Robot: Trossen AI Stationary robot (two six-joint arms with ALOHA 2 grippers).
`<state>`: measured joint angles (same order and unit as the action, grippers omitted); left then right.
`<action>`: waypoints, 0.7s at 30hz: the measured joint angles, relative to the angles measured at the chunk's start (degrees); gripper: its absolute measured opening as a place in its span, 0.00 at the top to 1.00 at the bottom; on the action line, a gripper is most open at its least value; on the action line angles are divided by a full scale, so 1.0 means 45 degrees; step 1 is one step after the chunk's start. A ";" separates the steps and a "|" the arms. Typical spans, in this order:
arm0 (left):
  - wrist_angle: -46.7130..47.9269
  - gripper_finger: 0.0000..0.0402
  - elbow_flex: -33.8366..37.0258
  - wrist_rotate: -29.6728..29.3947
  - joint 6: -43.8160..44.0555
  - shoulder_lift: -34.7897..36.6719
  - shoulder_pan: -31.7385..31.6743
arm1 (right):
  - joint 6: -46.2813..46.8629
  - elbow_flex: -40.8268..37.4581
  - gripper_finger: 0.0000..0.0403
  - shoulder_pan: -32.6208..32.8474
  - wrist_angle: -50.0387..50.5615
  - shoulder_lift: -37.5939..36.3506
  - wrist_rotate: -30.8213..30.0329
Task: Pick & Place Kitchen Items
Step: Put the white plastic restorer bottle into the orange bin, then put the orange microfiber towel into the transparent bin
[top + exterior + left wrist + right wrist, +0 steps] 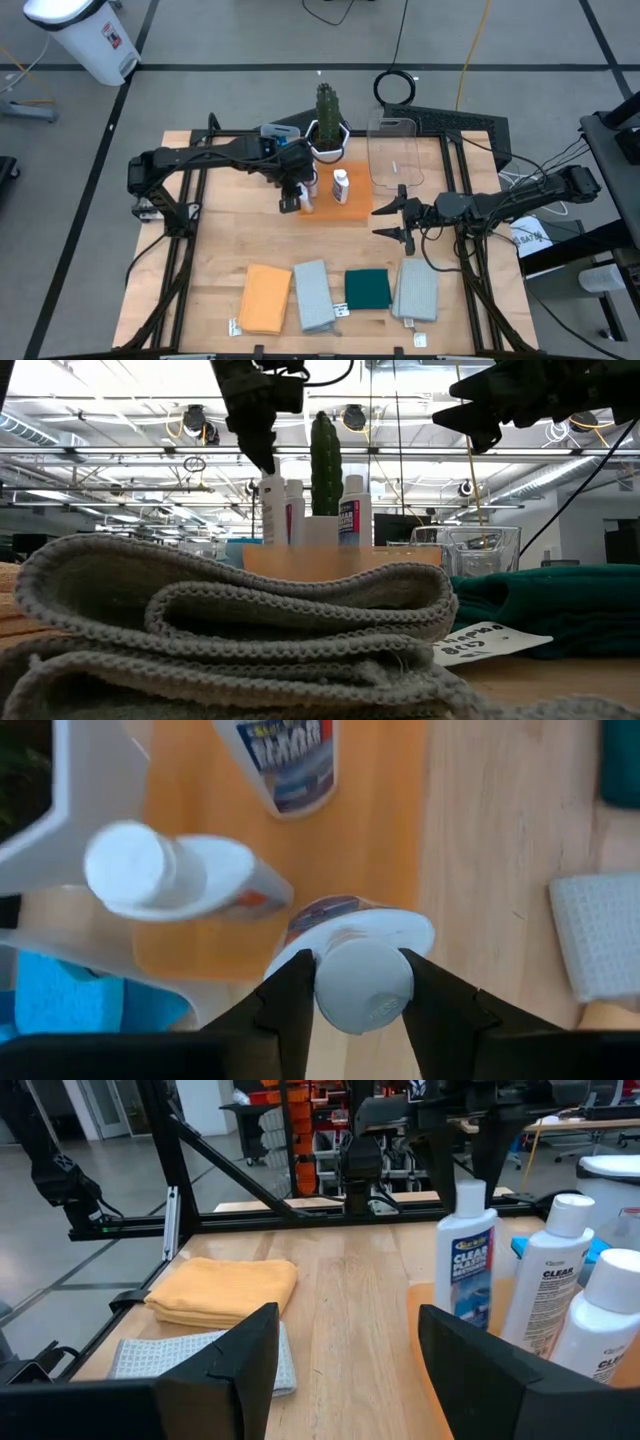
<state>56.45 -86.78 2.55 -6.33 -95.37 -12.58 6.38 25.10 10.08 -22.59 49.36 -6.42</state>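
Three white labelled bottles stand on the flat orange tray (350, 210). My left gripper (293, 197) is shut on the one nearest the tray's left edge (272, 510), which also shows in the right wrist view (465, 1260). The other two bottles (341, 186) (170, 875) stand free on their bases. My right gripper (400, 222) is open and empty, above the table just right of the tray. Four folded cloths lie flat in a row near the front edge: orange (266, 298), grey (314, 294), dark green (368, 289) and grey (416, 290). My left gripper pinches the bottle's round white cap (362, 985) between its two fingers, one on each side. The fingers come from above, pointing down. The bottle is upright below them, and in the right wrist view its base (462, 1320) is level with the tray.
A cactus (327, 108) in a white pot (322, 152) stands behind the tray. A clear plastic bin (395, 150) stands at the far right. A blue sponge (60, 1005) lies beside the pot. Paper tags lie by the cloths (480, 643).
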 joint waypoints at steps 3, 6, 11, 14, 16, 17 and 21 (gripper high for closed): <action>0.0000 0.58 0.0000 -0.0009 0.0001 0.0060 0.0000 | 0.0001 0.0000 0.48 -0.0003 -0.0003 0.0000 0.0000; -0.0003 0.53 0.0000 -0.0007 0.0005 0.0062 0.0000 | 0.0000 0.0000 0.48 -0.0002 -0.0005 0.0000 0.0000; -0.0043 0.50 0.0000 -0.0010 0.0020 0.0062 0.0000 | -0.0002 0.0000 0.48 -0.0003 -0.0005 0.0000 0.0005; -0.0044 0.50 0.0000 -0.0010 0.0049 0.0062 0.0000 | 0.0000 0.0000 0.48 -0.0003 -0.0005 0.0000 0.0005; -0.0039 0.50 0.0000 -0.0015 0.0044 0.0062 0.0000 | 0.0003 0.0000 0.48 -0.0003 -0.0005 0.0000 0.0005; -0.0039 0.50 0.0000 -0.0019 0.0044 0.0062 0.0000 | 0.0003 0.0000 0.48 -0.0003 -0.0005 0.0000 0.0005; 0.0040 0.50 0.0000 -0.0024 0.0044 0.0145 0.0000 | 0.0000 0.0000 0.48 -0.0002 -0.0005 0.0000 0.0005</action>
<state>56.63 -86.78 2.44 -6.13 -94.72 -12.58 6.38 25.10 10.07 -22.61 49.36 -6.39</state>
